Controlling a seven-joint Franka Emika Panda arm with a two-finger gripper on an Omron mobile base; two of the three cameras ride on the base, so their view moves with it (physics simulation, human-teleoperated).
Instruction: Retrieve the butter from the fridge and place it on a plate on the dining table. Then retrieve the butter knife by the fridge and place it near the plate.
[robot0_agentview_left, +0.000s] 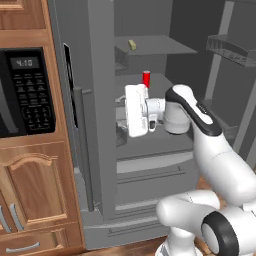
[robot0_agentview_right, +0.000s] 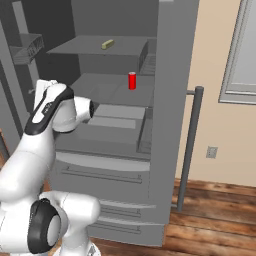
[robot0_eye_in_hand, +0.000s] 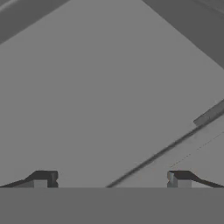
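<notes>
The fridge (robot0_agentview_left: 100, 125) stands open before me, wood floor (robot0_agentview_right: 210, 220) below. My gripper (robot0_eye_in_hand: 111, 179) spreads wide, holding nothing — butter (robot0_agentview_left: 132, 45) sits on the top shelf above it, red container (robot0_agentview_left: 146, 79) just above.

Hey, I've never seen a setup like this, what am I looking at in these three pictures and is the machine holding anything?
It is a white robot arm on a base that drives, in a computer-rendered kitchen, facing an open tall grey fridge. Two pictures come from cameras on the base, behind the arm to its left and right. The third comes from a camera on the hand, looking along the two-finger gripper at grey fridge surfaces. The gripper is open and holds nothing. On the top shelf lies a small pale yellow stick of butter; one shelf lower stands a small red upright container. A black microwave sits in the wooden cabinets beside the fridge.
</notes>
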